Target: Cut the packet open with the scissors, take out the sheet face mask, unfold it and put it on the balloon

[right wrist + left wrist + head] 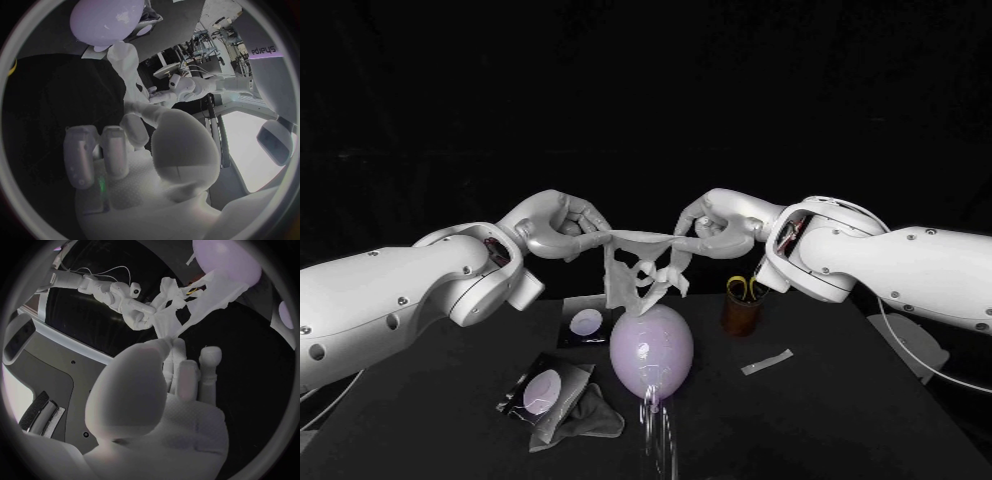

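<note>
A white sheet face mask (643,266) hangs in the air, stretched between my two hands above the table. My left hand (564,226) pinches its left top corner and my right hand (708,218) pinches its right top corner. The mask (181,307) is partly unfolded, with cut-outs showing, and its lower part dangles just above a pale purple balloon (652,348) standing on the table. The balloon (226,259) also appears beyond the mask (125,65) in both wrist views, as does the balloon (107,20). Yellow-handled scissors (743,288) stand in a brown cup.
The opened packet (548,390) lies at the front left of the balloon with a grey crumpled piece (589,418) beside it. A small dark packet (587,323) lies behind it. A cut strip (766,361) rests right of the balloon. The brown cup (740,315) stands near my right arm.
</note>
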